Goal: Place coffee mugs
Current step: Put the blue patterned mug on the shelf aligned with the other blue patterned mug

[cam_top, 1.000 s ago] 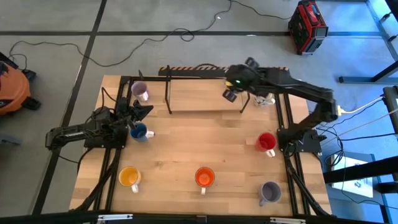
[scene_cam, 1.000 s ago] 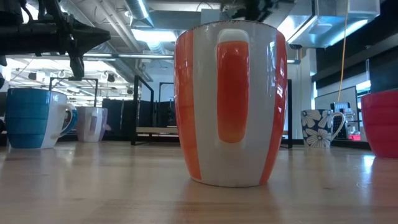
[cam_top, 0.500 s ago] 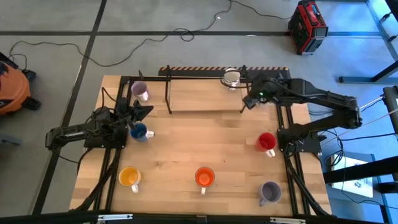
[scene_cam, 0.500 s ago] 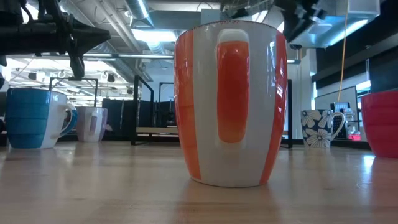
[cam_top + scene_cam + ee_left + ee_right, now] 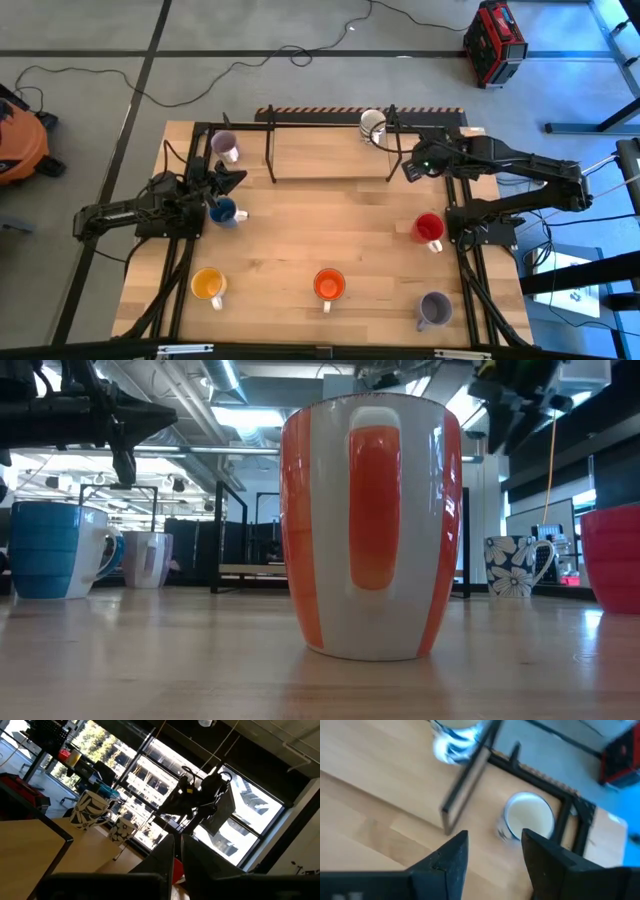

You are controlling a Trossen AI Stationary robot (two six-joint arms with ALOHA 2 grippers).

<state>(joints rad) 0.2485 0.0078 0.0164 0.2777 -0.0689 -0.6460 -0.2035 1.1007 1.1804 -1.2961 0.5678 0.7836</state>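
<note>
Seven mugs show in the high view: white [image 5: 373, 124] at the far edge, lilac [image 5: 224, 146], blue [image 5: 224, 211], yellow-orange [image 5: 208, 285], orange [image 5: 329, 285], red [image 5: 429, 228] and a second lilac [image 5: 434, 309]. All stand upright on their bases. My right gripper [image 5: 408, 166] hovers open and empty, right of the white mug. Its wrist view shows a cream-inside mug [image 5: 527, 817] just beyond the fingertips and a blurred pale one [image 5: 455, 740]. My left gripper [image 5: 228, 178] waits shut above the blue mug.
A black frame [image 5: 330, 125] with upright posts stands across the table's far part, close to the white mug. The low view has the orange mug [image 5: 370, 525] up close and a blue-flowered mug [image 5: 515, 565] farther back. Bare wood lies in the table's middle [image 5: 330, 215].
My right gripper has drawn away from the far middle of the table toward the right edge and slightly nearer. The white mug at the far edge, covered by the arm a second ago, now stands in plain view.
</note>
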